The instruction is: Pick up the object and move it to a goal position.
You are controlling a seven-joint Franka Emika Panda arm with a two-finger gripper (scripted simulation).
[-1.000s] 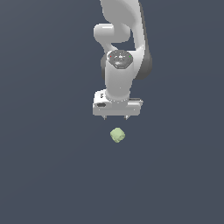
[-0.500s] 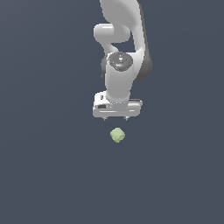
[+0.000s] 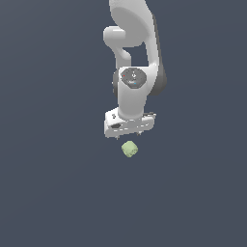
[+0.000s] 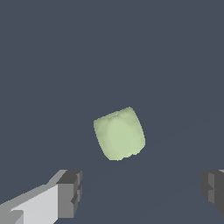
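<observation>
One white arm (image 3: 137,58) reaches down from the top of the exterior view, and its claw (image 3: 129,136) hangs over a plain dark grey table (image 3: 53,183). Just below the claw in that view, and a little toward the exterior view's right of the claw's near end, lies the block (image 3: 129,149), a small pale yellow-green lump with rounded corners, roughly cube-shaped and much smaller than the claw's white body. A narrow strip of grey shows between the claw and the block there, so the two are apart. The wrist view looks straight at the block (image 4: 119,134), which sits tilted on the table (image 4: 52,57) with one flat face turned toward the camera and its edges at a slant. Two dark grey fingertips (image 4: 70,194) show in that view, one at each lower corner, spread wide with bare table between them; the claw (image 4: 142,190) is apart and holds nothing. Neither fingertip touches the block, which lies beyond the line between them rather than in the gap. Whether the block rests fully flat or on an edge cannot be told.
</observation>
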